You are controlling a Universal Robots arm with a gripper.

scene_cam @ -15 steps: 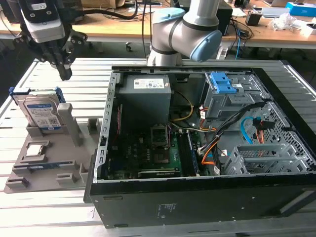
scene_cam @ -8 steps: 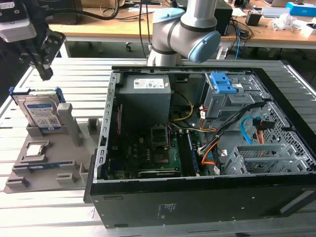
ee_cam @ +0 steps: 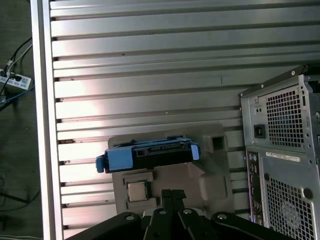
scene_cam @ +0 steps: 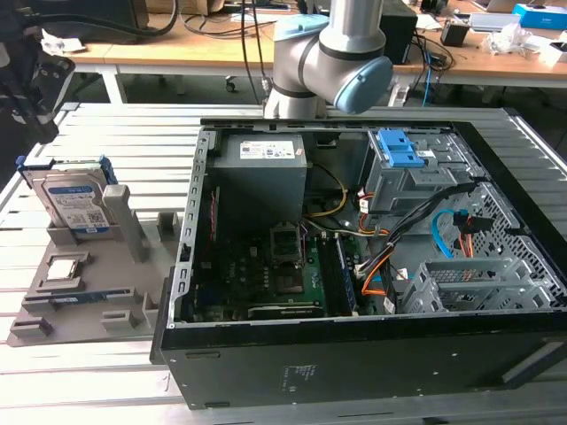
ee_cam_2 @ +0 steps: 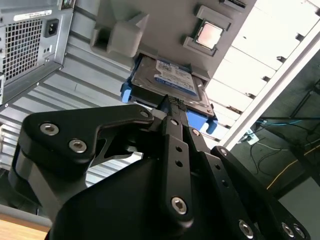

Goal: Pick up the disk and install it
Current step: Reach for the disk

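The disk (scene_cam: 75,199) stands on edge in a slot of the grey holder (scene_cam: 133,301), at the exterior view's left. It is silver with a white and blue label and blue plastic rails. My gripper (scene_cam: 42,133) hangs just above it and apart from it, black fingers pointing down. In both wrist views the fingertips lie pressed together with nothing between them, the gripper (ee_cam_2: 176,102) over the disk (ee_cam_2: 172,80) and the gripper (ee_cam: 173,192) a little off the blue-railed disk (ee_cam: 150,152).
A square silver processor chip (scene_cam: 64,268) lies on the same holder in front of the disk. The open computer case (scene_cam: 354,354) lies to the right, with a blue-latched drive cage (scene_cam: 403,155) and a grey cage (scene_cam: 469,283) inside. Cables cross the case.
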